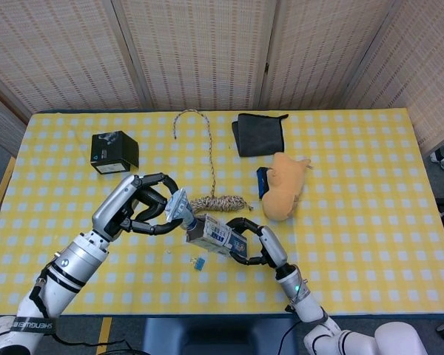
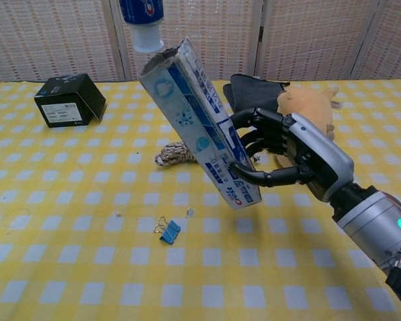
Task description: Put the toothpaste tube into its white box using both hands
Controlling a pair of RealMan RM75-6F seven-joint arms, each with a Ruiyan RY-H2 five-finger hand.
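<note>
My right hand point(image 2: 287, 157) grips the white and blue toothpaste box point(image 2: 197, 124) around its lower half, holding it tilted with its open end up and to the left. In the head view the box point(image 1: 213, 235) lies between both hands. My left hand point(image 1: 144, 205) holds the toothpaste tube point(image 1: 179, 205). In the chest view only the tube's blue end and white cap point(image 2: 145, 23) show at the top edge, with the cap right at the box's open mouth. The left hand itself is out of the chest view.
A coiled rope point(image 1: 216, 202) lies just behind the box. A blue binder clip point(image 2: 166, 231) sits on the yellow checked table point(image 1: 355, 222). A black box point(image 1: 114, 151) stands far left, and a dark cloth point(image 1: 259, 133) and a tan plush toy point(image 1: 284, 185) lie to the right.
</note>
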